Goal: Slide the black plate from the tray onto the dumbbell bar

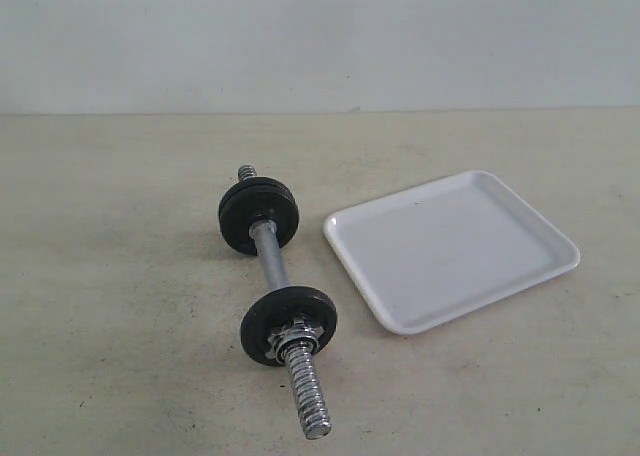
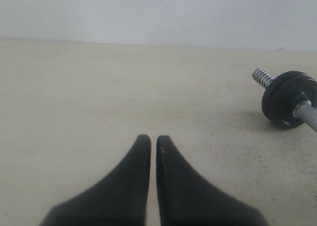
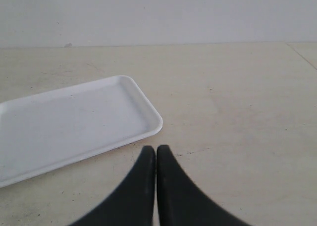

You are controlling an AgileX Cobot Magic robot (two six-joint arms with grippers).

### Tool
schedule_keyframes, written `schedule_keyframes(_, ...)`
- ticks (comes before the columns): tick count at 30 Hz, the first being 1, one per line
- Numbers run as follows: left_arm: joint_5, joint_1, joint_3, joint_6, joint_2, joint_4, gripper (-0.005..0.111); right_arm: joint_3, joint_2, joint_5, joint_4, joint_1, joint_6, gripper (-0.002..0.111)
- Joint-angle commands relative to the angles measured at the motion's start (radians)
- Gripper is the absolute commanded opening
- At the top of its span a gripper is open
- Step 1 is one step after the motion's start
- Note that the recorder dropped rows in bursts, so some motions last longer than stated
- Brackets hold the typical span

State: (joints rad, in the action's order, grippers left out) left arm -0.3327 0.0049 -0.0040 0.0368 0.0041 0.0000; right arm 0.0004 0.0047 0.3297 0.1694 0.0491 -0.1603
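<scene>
The dumbbell bar (image 1: 272, 260) lies on the table left of the tray (image 1: 450, 251), its threaded end (image 1: 306, 394) pointing toward the front. One black plate (image 1: 288, 324) sits on the bar near that end, behind a chrome nut (image 1: 291, 333). A thicker black stack of plates (image 1: 258, 216) sits at the far end. The white tray holds nothing. In the left wrist view, my left gripper (image 2: 153, 138) is shut over bare table, well apart from the far plates (image 2: 289, 98). My right gripper (image 3: 156, 148) is shut just off the tray's corner (image 3: 153, 118). Neither gripper shows in the exterior view.
The tabletop (image 1: 120, 276) is pale and speckled, backed by a plain light wall (image 1: 320, 36). Bare table lies left of the bar and right of the tray.
</scene>
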Motion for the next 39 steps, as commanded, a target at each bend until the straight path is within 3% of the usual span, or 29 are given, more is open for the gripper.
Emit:
schedule_keyframes(1,0.003,-0.005,0.004,0.006,-0.004,-0.01,0.004,0.0,-0.005,-0.009,0.0,0.001,0.001,0.0)
schedule_keyframes(39,0.003,-0.005,0.004,0.006,-0.004,-0.01,0.004,0.0,-0.005,-0.027,0.001,0.001,0.001,0.0)
